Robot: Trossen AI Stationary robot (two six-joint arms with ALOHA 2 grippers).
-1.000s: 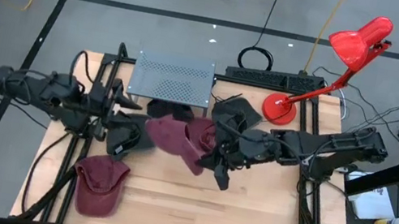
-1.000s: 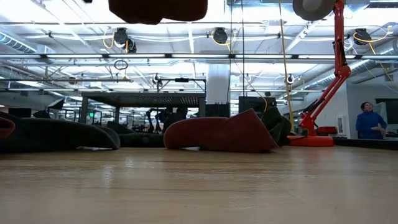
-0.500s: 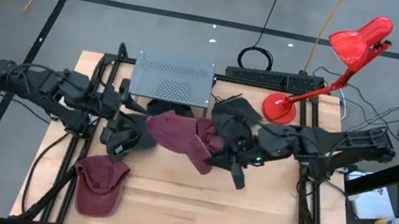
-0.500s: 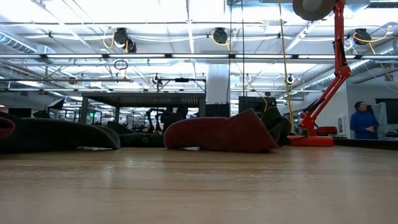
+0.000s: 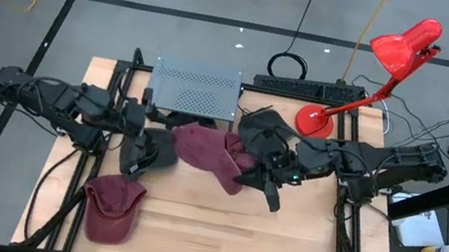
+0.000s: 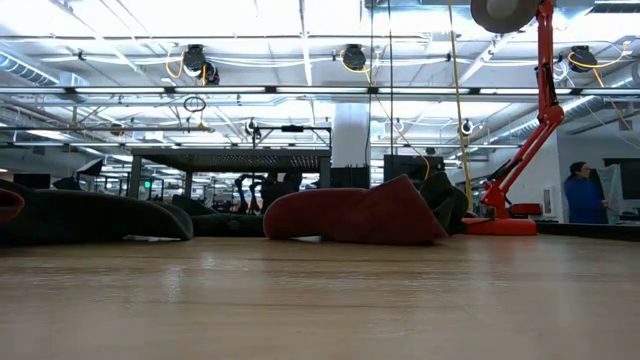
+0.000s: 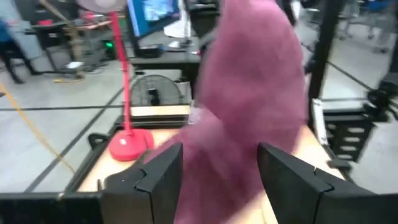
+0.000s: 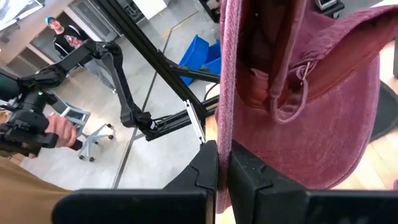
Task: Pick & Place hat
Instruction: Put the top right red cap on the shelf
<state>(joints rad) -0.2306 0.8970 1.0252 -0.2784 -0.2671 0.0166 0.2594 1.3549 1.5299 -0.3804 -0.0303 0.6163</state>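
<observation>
I see right gripper (image 8: 222, 163) clamped tight on maroon hat (image 5: 210, 153), table centre. Left gripper (image 7: 214, 171) half open, 9 o'clock of hat, holding nothing. Risk: thin fabric pinch slips, hat drops.

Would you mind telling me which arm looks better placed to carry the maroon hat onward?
Probably the right. The right gripper has its fingers shut on the maroon hat, pinching the fabric. The left gripper is open beside the same hat, with nothing clamped.
</observation>
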